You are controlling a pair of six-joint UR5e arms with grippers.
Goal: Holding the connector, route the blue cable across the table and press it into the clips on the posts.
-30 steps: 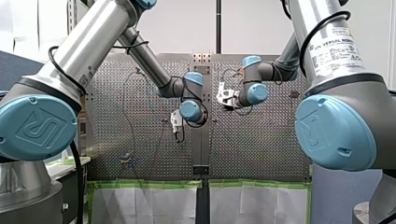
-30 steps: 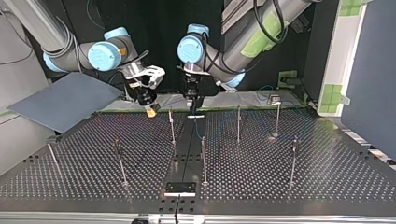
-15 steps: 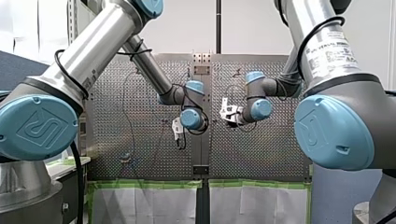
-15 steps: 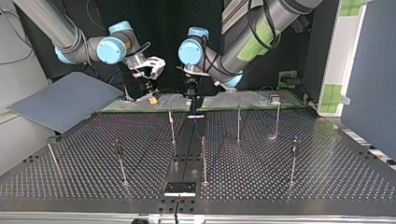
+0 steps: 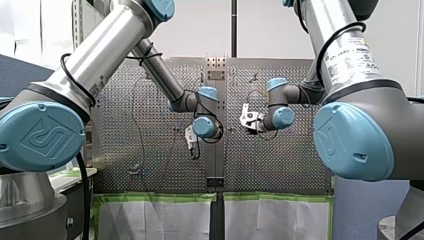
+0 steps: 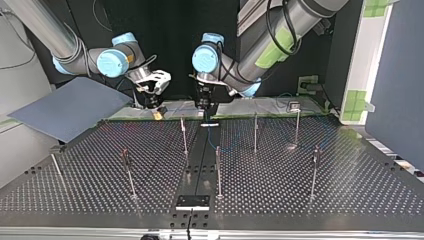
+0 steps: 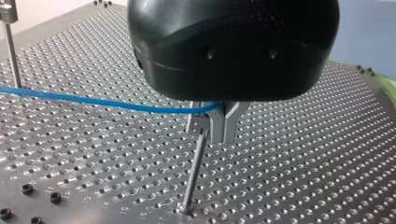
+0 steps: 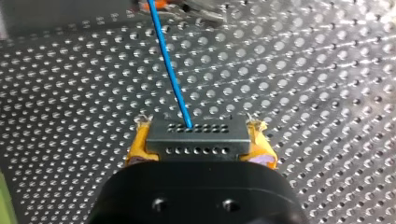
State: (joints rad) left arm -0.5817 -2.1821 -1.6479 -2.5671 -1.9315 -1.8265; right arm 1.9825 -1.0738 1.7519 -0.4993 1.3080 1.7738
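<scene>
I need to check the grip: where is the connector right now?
In the right wrist view the connector sits clamped between the yellow pads of my right gripper, over the perforated table, with the blue cable running out ahead of it.

The front view is bright, with a pale wall glowing behind the scene, and my left arm carries long white highlights along its steel tube. The top view is dimmer, black behind the arms, its desk glinting hole by hole. In both wrist views the desk shines silver; glare whitens and softens the far holes beyond the blue cable.
</scene>
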